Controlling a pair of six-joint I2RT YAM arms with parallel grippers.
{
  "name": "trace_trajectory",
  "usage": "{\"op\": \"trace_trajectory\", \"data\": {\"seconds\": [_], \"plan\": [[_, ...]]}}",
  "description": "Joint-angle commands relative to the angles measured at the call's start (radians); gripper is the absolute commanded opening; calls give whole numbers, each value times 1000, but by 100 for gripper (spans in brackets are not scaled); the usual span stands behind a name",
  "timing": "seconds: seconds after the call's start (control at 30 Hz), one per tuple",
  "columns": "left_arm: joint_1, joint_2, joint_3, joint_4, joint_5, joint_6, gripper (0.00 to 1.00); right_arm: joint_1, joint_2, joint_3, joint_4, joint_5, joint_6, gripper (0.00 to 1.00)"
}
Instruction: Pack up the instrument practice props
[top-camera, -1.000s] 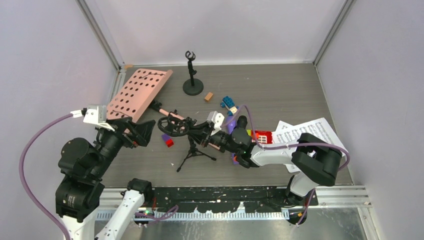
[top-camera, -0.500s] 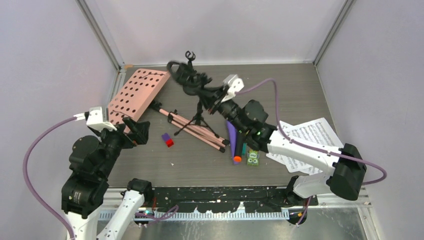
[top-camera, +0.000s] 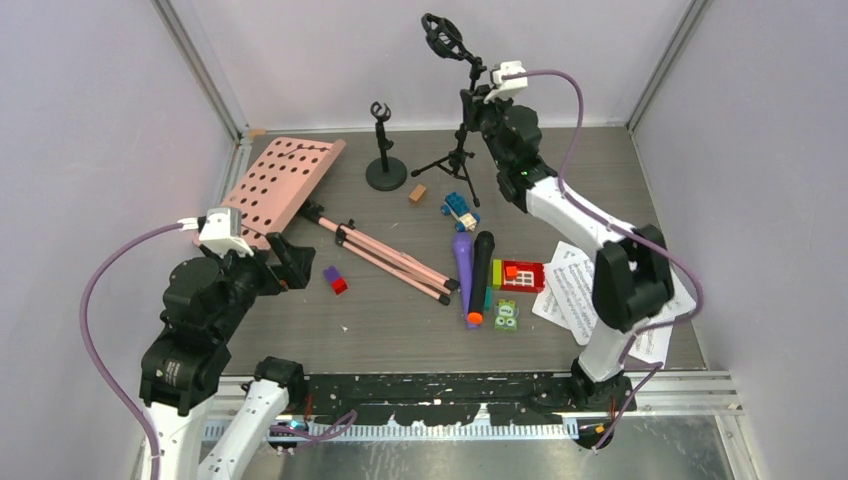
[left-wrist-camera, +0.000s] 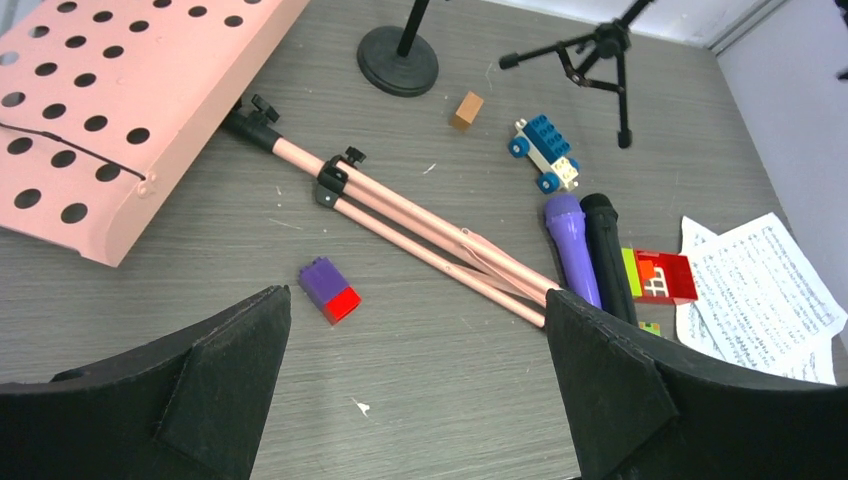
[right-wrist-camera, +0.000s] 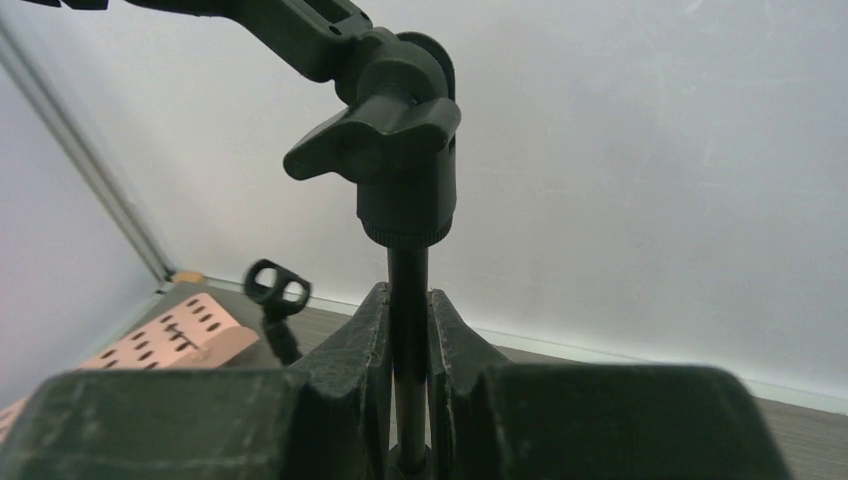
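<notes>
- Right gripper (right-wrist-camera: 408, 320) pinches the upright pole of the black tripod microphone stand (right-wrist-camera: 400, 170).
- Left gripper (left-wrist-camera: 415, 310), jaws spread, hovers near the pink perforated sheet-music holder (left-wrist-camera: 90, 130).

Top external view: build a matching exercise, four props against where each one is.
1. tripod mic stand
2. round-base mic stand
3. purple microphone
4. note sheets

A. lying beside the black microphone
B. clamped in the right end effector
C. standing free near the pink holder
D. lying flat, furthest right

Pairs: 1-B, 2-C, 3-A, 4-D
</notes>
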Motion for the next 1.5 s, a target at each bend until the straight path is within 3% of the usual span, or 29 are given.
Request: {"op": "trace_trajectory", "data": {"seconds": [0.0, 0.1, 0.27, 0.43, 0.53, 0.87, 1.27, 1.4, 1.47], "plan": [[2, 0, -28, 59, 39, 19, 100, -24, 146, 187, 125, -7, -13, 1], [2, 7, -31, 58, 30, 29, 100, -33, 263, 274, 161, -30, -70, 1], [2, 18, -37, 58, 0, 56, 100, -65, 431, 414, 201, -199, -104, 1], [2, 32, -58, 62, 2, 65, 100, -119, 552, 533, 231, -359, -17, 1], [1, 35, -77, 76, -4, 69, 100, -139, 577, 529, 283, -409, 32, 1], [1, 60, -102, 105, 11, 66, 100, -140, 572, 444, 298, -529, -115, 4], [2, 74, -117, 111, 6, 66, 100, -127, 505, 228, 486, -412, -60, 53], [2, 79, -121, 110, 6, 53, 100, -127, 414, 125, 519, -321, -32, 78], [2, 87, -121, 110, 7, 47, 100, -126, 355, 66, 524, -263, -26, 86]]}}
